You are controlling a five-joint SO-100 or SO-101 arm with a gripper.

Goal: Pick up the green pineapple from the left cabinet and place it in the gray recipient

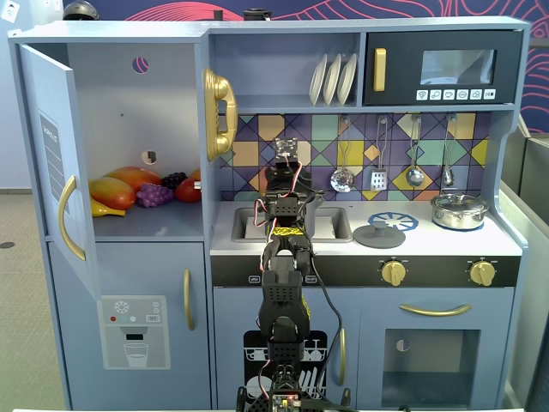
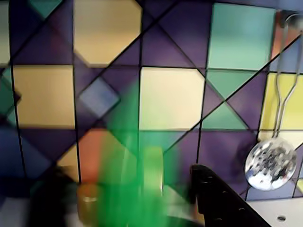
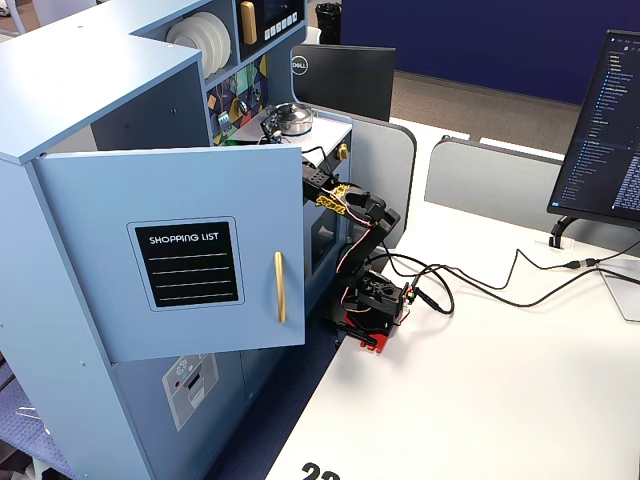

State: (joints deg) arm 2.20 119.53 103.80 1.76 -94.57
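At the far left of a fixed view, the left cabinet point(image 1: 129, 129) stands with its gold-handled door point(image 1: 51, 163) swung wide. On its shelf lie orange-red fruits point(image 1: 120, 187) and a purple grape bunch point(image 1: 154, 195), close together.

Further right in that view, the arm point(image 1: 283, 283) rises in front of the toy kitchen, its upper part reaching over the sink point(image 1: 292, 223) towards the patterned tile backsplash point(image 1: 360, 146). The gray recipient cannot be made out there (the arm covers the middle of the sink).

In the wrist view a blurred green mass, the green pineapple point(image 2: 137, 184), fills the lower centre between a dark shape at lower left and a black finger point(image 2: 218, 198) at lower right. The gripper point(image 2: 142, 208) seems to be letting go of it, though the blur is too heavy to see the contact clearly. Behind it are the coloured tiles, and a perforated silver skimmer point(image 2: 271, 163) hangs at the right edge.

Right of the sink in the first fixed view, a flat gray lid point(image 1: 379, 233) rests on the counter, then a shiny lidded pot point(image 1: 460, 210) sits on the stove.

In another fixed view the open door point(image 3: 190, 250) hides the cabinet shelf, and the arm point(image 3: 360, 250) leans in beside it from a white table point(image 3: 480, 380).
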